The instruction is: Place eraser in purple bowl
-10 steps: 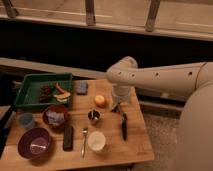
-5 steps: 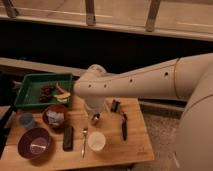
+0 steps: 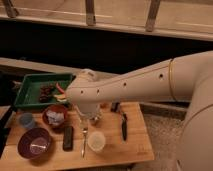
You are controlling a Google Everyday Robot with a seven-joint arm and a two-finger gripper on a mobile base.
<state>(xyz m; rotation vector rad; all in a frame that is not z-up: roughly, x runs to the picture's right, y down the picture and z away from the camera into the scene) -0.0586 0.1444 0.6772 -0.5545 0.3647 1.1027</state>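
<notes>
In the camera view the white arm (image 3: 130, 82) reaches in from the right edge over the wooden table (image 3: 137, 147) and bends down above its middle. There the gripper (image 3: 93, 119) hangs well above the table, just behind a pale cup (image 3: 96, 141). It shows below the arm's thick wrist, partly open. The eraser (image 3: 68, 138) lies flat near the front edge, left of centre, its length running front to back, well clear of the gripper. The purple bowl (image 3: 23, 141) sits at the front left corner, just beside the eraser but apart from it. A slim silver utensil (image 3: 84, 140), perhaps a fork, lies between eraser and pale cup. Behind the purple bowl stand a blue-grey cup (image 3: 26, 120) and a reddish-brown bowl (image 3: 48, 111). A green tray (image 3: 29, 81) fills the back left corner. A black-handled knife (image 3: 123, 127) lies toward the right edge, and a small dark object (image 3: 115, 106) sits near the back edge, close under the arm
</notes>
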